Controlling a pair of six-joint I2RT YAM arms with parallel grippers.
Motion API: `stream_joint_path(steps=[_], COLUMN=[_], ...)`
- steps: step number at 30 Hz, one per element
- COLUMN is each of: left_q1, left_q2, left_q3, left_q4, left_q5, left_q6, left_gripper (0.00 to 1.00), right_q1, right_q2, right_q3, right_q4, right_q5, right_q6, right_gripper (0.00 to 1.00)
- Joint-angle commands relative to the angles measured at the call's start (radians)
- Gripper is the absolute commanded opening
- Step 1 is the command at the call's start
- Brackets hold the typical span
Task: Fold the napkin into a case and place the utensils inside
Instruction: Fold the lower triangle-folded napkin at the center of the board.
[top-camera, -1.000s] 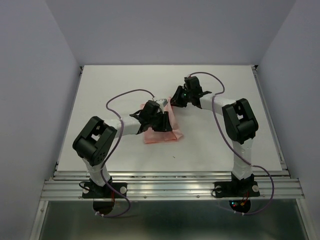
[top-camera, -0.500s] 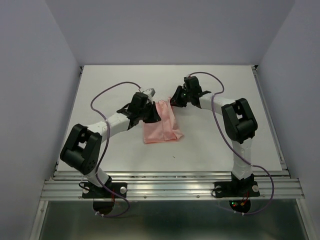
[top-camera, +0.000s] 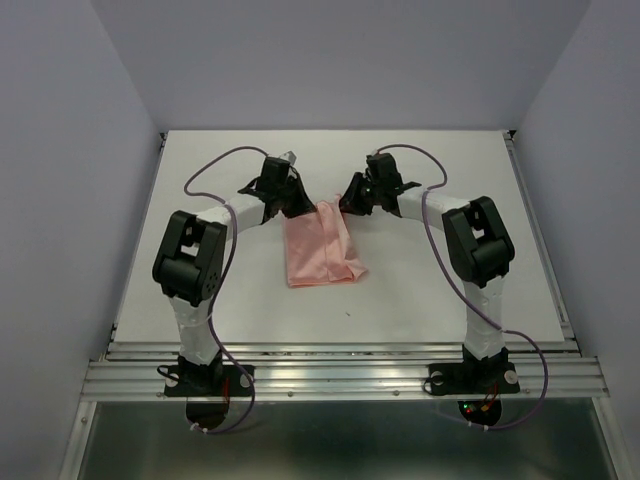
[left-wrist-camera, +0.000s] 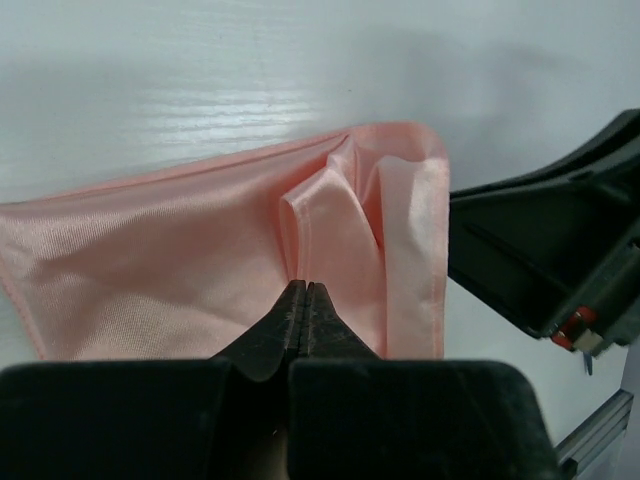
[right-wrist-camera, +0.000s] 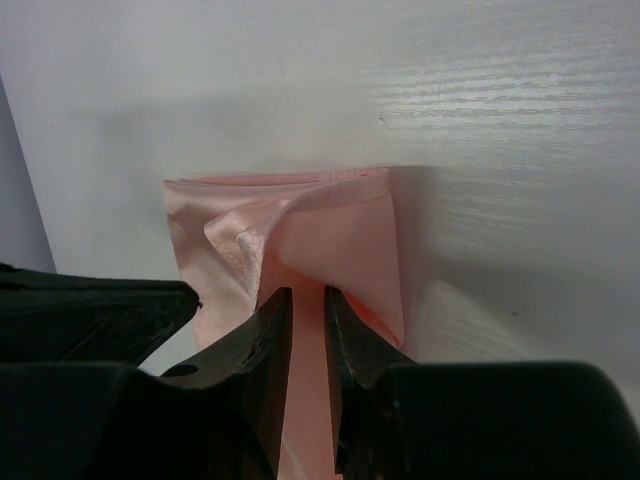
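The salmon-pink napkin (top-camera: 320, 248) lies folded into a rough rectangle in the middle of the white table (top-camera: 450, 290). My left gripper (top-camera: 296, 203) is at the middle of the napkin's far edge. In the left wrist view its jaws (left-wrist-camera: 305, 288) are shut tight above the cloth (left-wrist-camera: 180, 260). My right gripper (top-camera: 347, 203) is at the far right corner. In the right wrist view it (right-wrist-camera: 307, 295) is closed on a lifted fold of the napkin (right-wrist-camera: 340, 240), with pink cloth filling the narrow gap. The utensils are out of view. No narrow case shape shows.
Purple cables (top-camera: 215, 170) loop above both arms. Grey walls close in the table at the back and sides. A metal rail (top-camera: 340, 375) runs along the near edge by the arm bases. The right gripper's black body (left-wrist-camera: 560, 250) sits close beside the left one.
The left arm swung from over the napkin's middle to the middle of its far edge, and its jaws closed. The right arm has stayed in place.
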Motion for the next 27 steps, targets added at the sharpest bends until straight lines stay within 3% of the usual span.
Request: stream_joint_path(steps=[1, 14, 22, 27], left_q1=[-0.002, 0.001, 0.003, 0.026], left_q2=[0.06, 0.2, 0.271, 0.225], left_q3=[0.098, 0.221, 0.261, 0.153], left_q4=[-0.032, -0.109, -0.054, 0.117], left_q5=[-0.002, -0.053, 0.07, 0.189], left_q6=[-0.02, 0.003, 0.023, -0.006], left_gripper=[0.0, 0.0, 0.0, 0.0], right_q1=[0.014, 0.014, 0.014, 0.014], right_q2=[-0.001, -0.002, -0.009, -0.012], right_q3=[0.043, 0.042, 0.039, 0.039], right_q4=[0.005, 0.003, -0.003, -0.009], right_q5=[0.007, 0.004, 0.004, 0.008], right_q6=[-0.007, -0.009, -0.015, -0.018], right_gripper=[0.25, 0.25, 0.25, 0.25])
